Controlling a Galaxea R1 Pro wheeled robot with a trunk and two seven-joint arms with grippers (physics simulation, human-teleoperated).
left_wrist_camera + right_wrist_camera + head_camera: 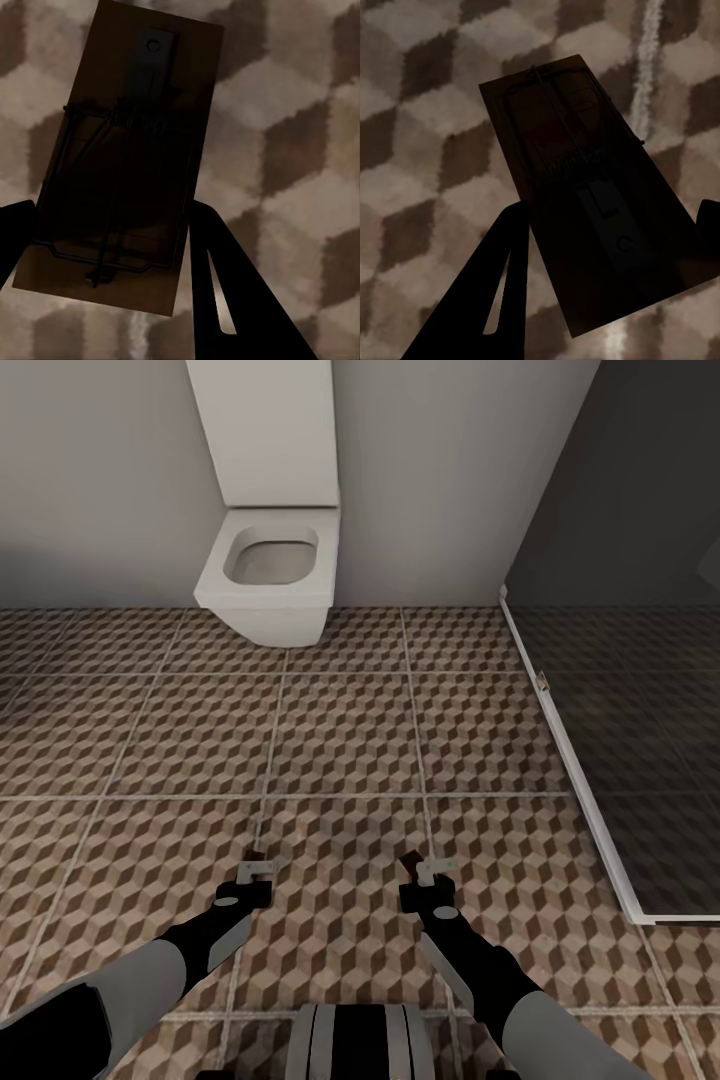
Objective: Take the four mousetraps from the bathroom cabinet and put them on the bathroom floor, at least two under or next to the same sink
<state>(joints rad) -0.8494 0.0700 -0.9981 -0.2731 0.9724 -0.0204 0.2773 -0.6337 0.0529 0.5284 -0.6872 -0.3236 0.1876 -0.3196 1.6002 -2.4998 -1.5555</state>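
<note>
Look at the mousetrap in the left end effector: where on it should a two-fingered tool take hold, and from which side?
Grip the mousetrap across its short width, on the two long edges of the flat wooden board, near one end. Come in square to its flat face, as the left end effector does here, with the fingers straddling the board. The board is thin and stiff, while the wire frame on its face looks poor to pinch.

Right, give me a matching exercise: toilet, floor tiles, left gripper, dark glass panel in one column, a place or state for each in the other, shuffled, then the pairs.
Things:
1. toilet
2. floor tiles
3. left gripper
4. dark glass panel

Descriptions:
A. brown, beige and white cube pattern
B. shut on a mousetrap
C. white, against the far wall
D. along the head view's right side

Pairs: 1-C, 2-A, 3-B, 4-D
</note>
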